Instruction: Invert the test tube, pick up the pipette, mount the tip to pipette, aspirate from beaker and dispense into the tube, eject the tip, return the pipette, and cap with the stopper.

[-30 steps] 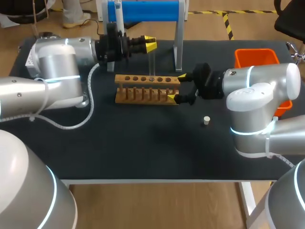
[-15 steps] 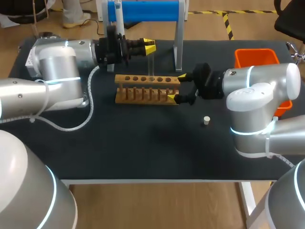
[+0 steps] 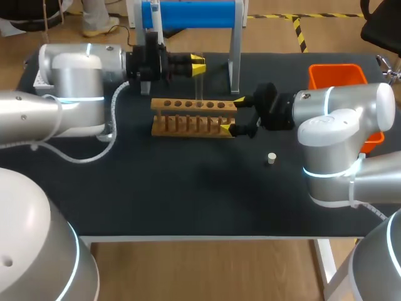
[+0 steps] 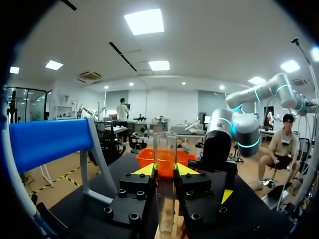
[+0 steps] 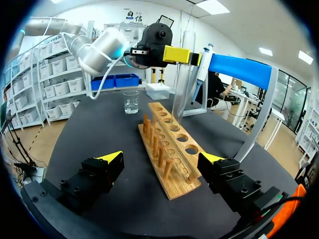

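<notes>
From above: left gripper point(image 3: 196, 64) clamped from two sides on the upper part of the tube point(image 3: 199, 84); tube upright, lower end down at a hole in the wooden rack point(image 3: 188, 118); right gripper point(image 3: 233, 115) astride the rack's right end, jaws apart; stopper point(image 3: 271, 158) alone on the table, nearer the right arm; orange bin point(image 3: 337, 76) behind that arm; blue stand point(image 3: 194, 12) close behind the tube.

Left wrist view: tube point(image 4: 165, 164) straight up between the yellow fingertips point(image 4: 144, 170), pinched on both sides; bin point(image 4: 149, 158) ahead.

Right wrist view: fingers wide, rack point(image 5: 169, 149) between them, seemingly untouched; tube point(image 5: 180, 79) hanging from the left gripper point(image 5: 182, 54) over a middle hole, whether seated or not unclear; beaker point(image 5: 131, 101) beyond the rack; pipette point(image 5: 204, 59) on the stand behind.

Probably calls for a straight vertical path; rack pegs and stand close by.
</notes>
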Motion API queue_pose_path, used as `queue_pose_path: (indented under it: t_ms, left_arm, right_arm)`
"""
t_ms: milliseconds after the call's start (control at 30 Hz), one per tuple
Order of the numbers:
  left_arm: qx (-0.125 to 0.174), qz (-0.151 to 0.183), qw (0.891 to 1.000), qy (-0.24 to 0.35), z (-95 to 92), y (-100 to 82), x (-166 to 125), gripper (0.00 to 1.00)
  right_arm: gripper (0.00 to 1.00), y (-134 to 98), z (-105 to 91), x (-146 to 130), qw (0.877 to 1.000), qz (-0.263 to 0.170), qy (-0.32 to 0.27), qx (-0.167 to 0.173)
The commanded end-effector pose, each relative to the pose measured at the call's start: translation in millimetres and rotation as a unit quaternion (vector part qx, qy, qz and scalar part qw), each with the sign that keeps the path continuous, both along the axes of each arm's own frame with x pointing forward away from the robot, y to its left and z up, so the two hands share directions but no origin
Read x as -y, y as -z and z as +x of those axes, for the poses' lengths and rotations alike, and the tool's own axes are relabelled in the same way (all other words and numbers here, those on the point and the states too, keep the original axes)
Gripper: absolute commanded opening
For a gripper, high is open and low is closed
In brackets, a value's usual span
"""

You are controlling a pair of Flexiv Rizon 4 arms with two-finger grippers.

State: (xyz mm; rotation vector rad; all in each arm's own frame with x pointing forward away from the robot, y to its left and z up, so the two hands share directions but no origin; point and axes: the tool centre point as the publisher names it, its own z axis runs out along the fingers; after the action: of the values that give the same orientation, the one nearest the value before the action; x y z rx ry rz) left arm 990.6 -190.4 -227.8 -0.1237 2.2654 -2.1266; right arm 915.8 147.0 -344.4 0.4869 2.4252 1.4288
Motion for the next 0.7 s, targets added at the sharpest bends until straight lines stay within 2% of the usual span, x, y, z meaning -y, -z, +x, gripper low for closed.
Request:
queue_pose_path:
  t_ms: [33, 233, 700]
  left_arm:
    - [-0.003, 0.011, 1.000, 0.003, 0.9, -0.3, -2.4, 0.00]
    - [-0.003, 0.017, 1.000, 0.002, -0.4, 6.3, -2.1, 0.00]
    - [0.006, 0.007, 1.000, -0.004, -1.4, 19.4, -2.2, 0.00]
  right_arm:
    - [1.00, -0.5, 0.3, 0.7, 1.000, -0.001, -0.001, -0.001]
    - [1.00, -0.5, 0.3, 0.7, 1.000, -0.001, -0.001, -0.001]
    - [1.00, -0.5, 0.3, 0.7, 1.000, -0.001, -0.001, -0.001]
